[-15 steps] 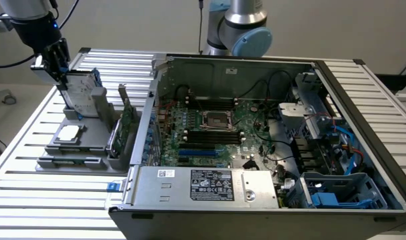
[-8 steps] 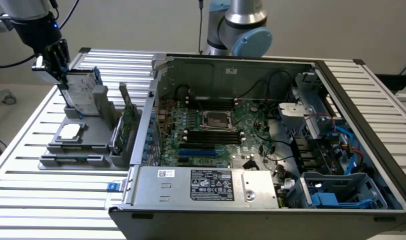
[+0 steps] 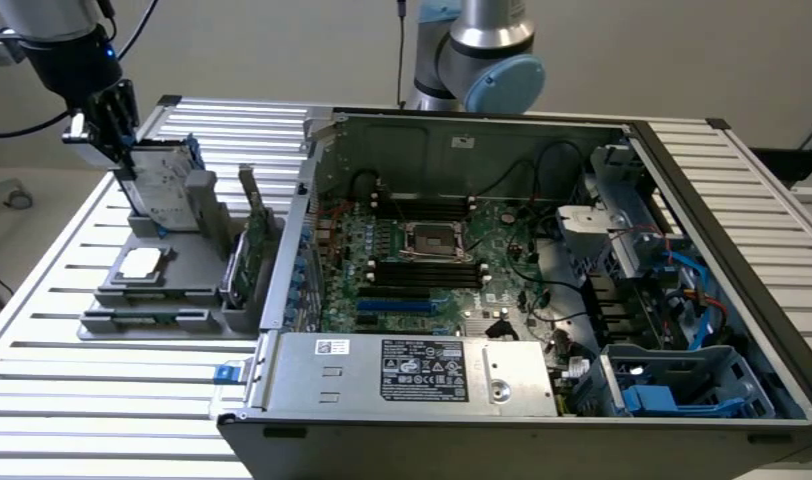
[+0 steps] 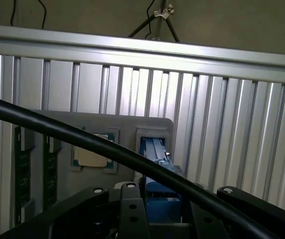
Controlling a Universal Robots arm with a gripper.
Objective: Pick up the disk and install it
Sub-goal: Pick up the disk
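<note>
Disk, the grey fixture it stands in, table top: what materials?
Disk: looks like bare silver-grey metal, dull sheen; its carrier is bright blue, likely plastic. Fixture: matte uniform grey, probably plastic or painted. Table: ribbed, brushed silvery slats, likely aluminium.

A plain pale wall (image 3: 273, 50) stands behind a table (image 3: 59, 390) of ribbed aluminium slats (the grooves catch an even, soft light with no hard shadows). Beige floor (image 3: 3, 240) shows past the table's edge at the exterior view's left.
</note>
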